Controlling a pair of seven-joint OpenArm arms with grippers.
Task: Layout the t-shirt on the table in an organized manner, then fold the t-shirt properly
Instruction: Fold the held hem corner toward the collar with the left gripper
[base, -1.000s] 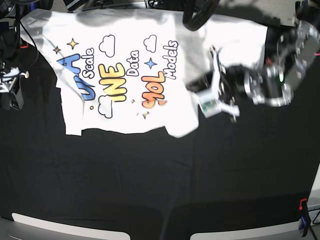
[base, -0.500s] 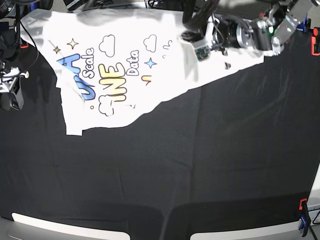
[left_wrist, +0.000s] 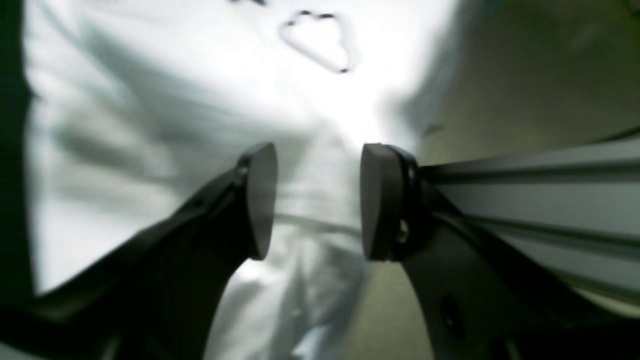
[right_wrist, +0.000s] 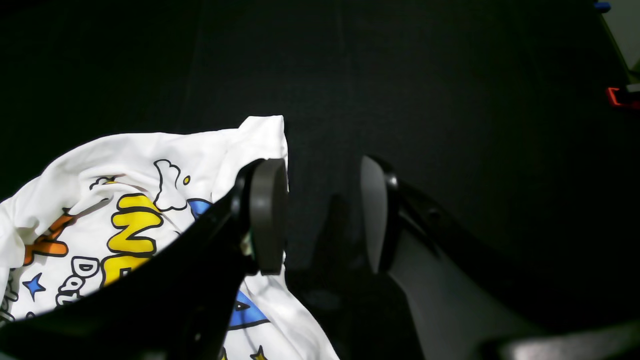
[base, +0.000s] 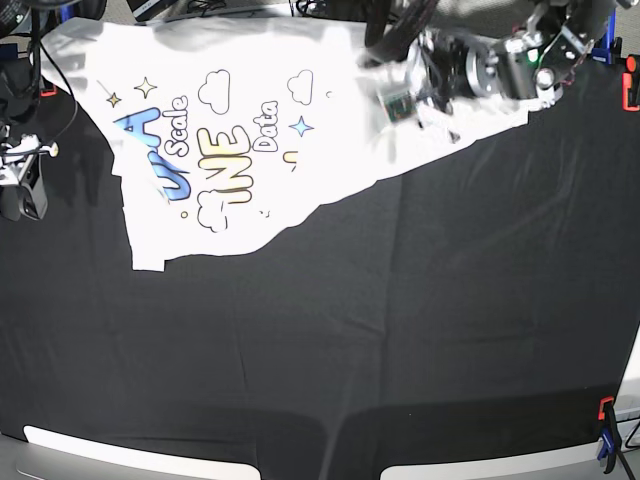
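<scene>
White cotton, the t-shirt (base: 250, 130) lies at the far left part of the black tabletop (base: 400, 330), printed side up, with blue, yellow and white lettering, clouds and stars showing. Its near right part is turned over, so the near edge runs on a slant from the near left corner up toward the far right, and the orange word is mostly hidden in the base view. The left end effector (base: 400, 100) sits over the shirt's far right part, near the far edge of the tabletop. In its wrist view, the left end effector (left_wrist: 317, 200) has its two dark pads standing apart with a clear gap, and blurred white cloth (left_wrist: 200, 125) lies beyond that gap; a cloud outline (left_wrist: 317, 42) shows on the fabric farther off. I cannot tell whether the pads touch the cloth. The right end effector (right_wrist: 320, 215) also stands with its pads spread and nothing between them, only black tabletop (right_wrist: 450, 100) behind the gap. Its left pad (right_wrist: 267, 215) is just beside a corner of the shirt (right_wrist: 125, 200), where yellow, orange and blue print is visible. A red clamp (base: 630, 90) sits at the tabletop's far right edge, and another clamp (base: 605, 445) at the near right corner.
</scene>
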